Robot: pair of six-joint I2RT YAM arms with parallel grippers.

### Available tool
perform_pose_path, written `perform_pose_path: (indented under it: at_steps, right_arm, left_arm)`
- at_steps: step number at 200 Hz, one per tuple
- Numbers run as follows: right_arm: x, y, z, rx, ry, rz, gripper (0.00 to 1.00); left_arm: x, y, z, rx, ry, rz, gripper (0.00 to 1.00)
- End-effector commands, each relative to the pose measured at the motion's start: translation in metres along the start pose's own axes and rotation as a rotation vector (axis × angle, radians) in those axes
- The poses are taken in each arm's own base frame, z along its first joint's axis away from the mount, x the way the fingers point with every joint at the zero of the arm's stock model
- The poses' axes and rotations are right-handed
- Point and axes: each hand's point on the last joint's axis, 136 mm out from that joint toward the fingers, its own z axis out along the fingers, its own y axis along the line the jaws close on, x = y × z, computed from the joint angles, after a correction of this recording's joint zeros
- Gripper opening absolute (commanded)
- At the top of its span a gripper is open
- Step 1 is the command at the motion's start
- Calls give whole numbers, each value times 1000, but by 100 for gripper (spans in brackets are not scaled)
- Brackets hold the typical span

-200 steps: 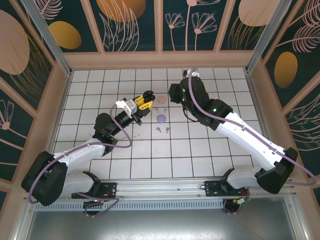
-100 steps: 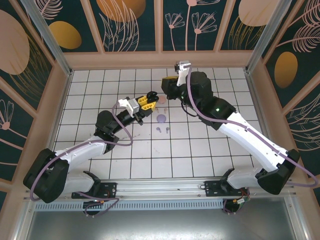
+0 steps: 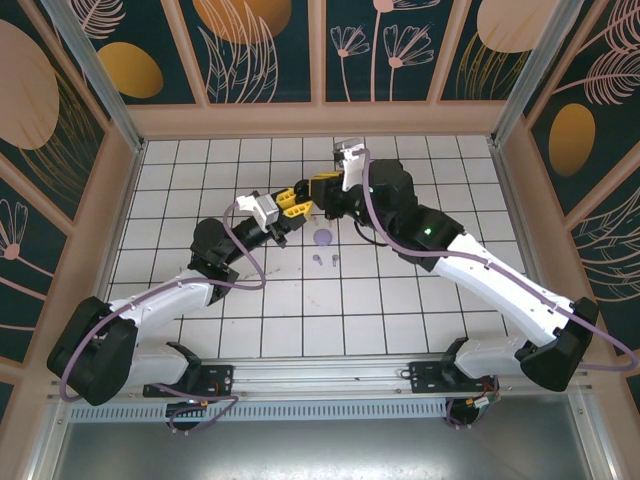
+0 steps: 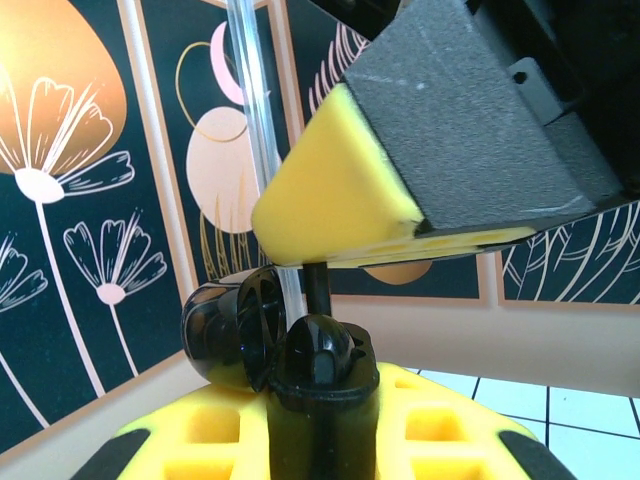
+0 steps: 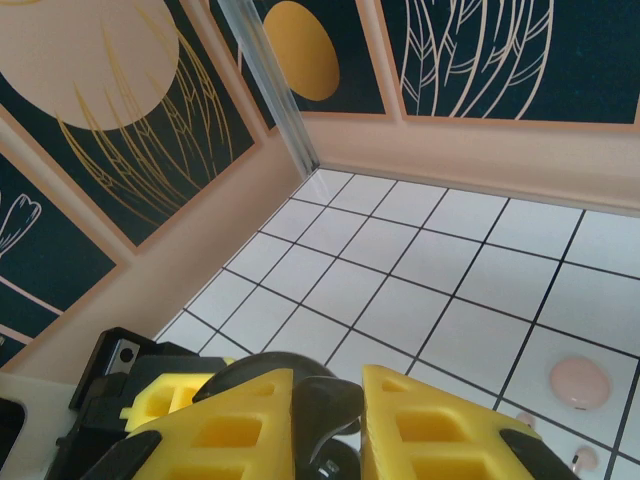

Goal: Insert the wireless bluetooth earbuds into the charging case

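Left gripper [image 3: 291,203] raised, jaws clamped tight on open black case [image 4: 225,335]. Right gripper [image 3: 325,186] meets it from above, nearly closed, pinching black earbud [image 4: 318,285] by stem at case. 2 lilac earbuds [image 3: 318,259] lie on table [image 3: 400,300] beside lilac case [image 3: 323,237].

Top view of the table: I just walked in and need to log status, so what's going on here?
The left gripper holds a small round black plastic charging case, seemingly open, above the white tiled table. The right gripper pinches a tiny black stemmed earbud by its stem, bulb at the case; whether it is seated I cannot tell. A round lilac case and two lilac earbuds lie on the tiles.
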Motion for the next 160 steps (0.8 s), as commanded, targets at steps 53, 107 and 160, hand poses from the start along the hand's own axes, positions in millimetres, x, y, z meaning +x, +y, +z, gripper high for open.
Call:
perform_pose_path:
  at_steps: [53,107,160]
  right_arm:
    - [-3,10,-9,-48,-27,7,19]
    - [4,9,-7,-44,-5,6,19]
    - [21,9,-3,-38,48,-62,18]
  left_arm:
    - [-14,-2,7,22,-35,13,0]
    - [-14,-2,8,22,-35,12,0]
    - [-17,-1,8,21,-42,12,0]
